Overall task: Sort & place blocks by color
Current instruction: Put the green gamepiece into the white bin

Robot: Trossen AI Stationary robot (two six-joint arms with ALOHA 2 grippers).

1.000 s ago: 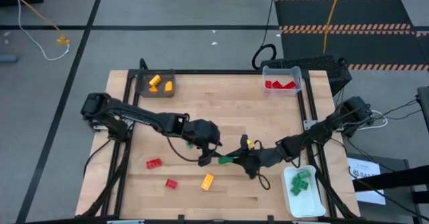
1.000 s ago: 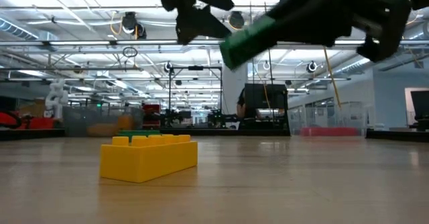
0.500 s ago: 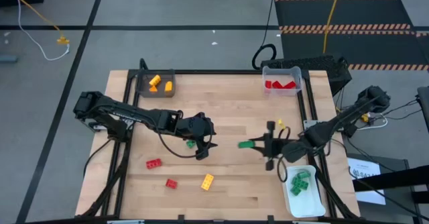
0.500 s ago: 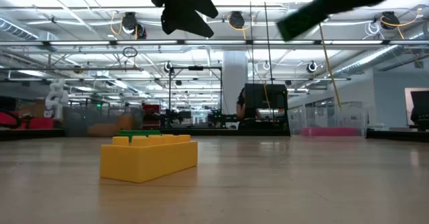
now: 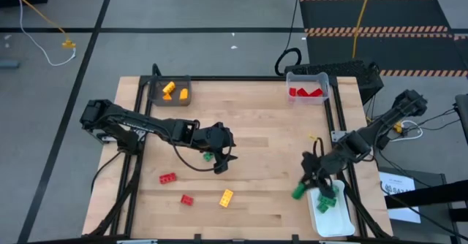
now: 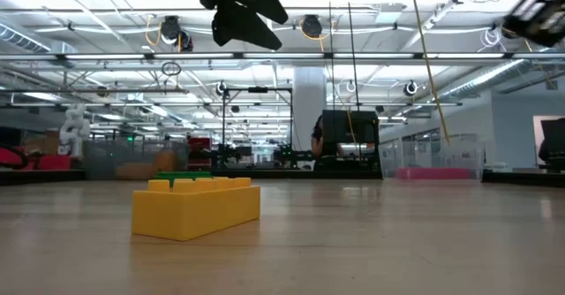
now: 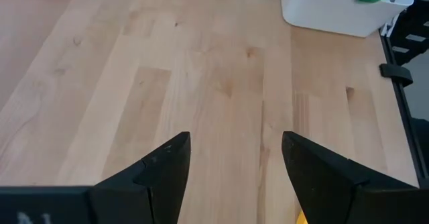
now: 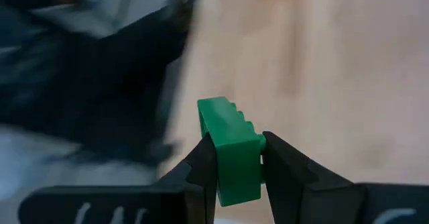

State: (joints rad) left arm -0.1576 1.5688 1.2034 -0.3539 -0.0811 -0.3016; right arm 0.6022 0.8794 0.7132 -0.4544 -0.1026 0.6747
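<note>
My right gripper (image 5: 303, 188) is shut on a green block (image 8: 226, 125) above the table, just beside the far-left corner of the white tray (image 5: 344, 222), which holds several green blocks. My left gripper (image 5: 221, 161) hangs open over the table's middle with nothing between its fingers (image 7: 234, 163). A small green block (image 5: 208, 156) lies on the table beside it. Two red blocks (image 5: 168, 177) (image 5: 187, 199) and a yellow-orange block (image 5: 227, 197) lie on the near left of the table. My right gripper pinches the green block by its studded face and the face opposite between its two fingers. The block's end sticks out past the fingertips. The fingers slant downward. The block is lifted clear of the table and the tray.
A dark tray (image 5: 156, 96) with yellow-orange blocks stands at the far left corner. A clear tray (image 5: 307, 78) with red blocks stands at the far right. In the low view the yellow-orange block (image 6: 196, 208) sits in front of a green one (image 6: 181, 177).
My right gripper has carried the green block from the table's middle toward the right and near edges, to the white tray's corner, rising and rolling its wrist on the way. My left gripper has risen a little and then kept still, open.
</note>
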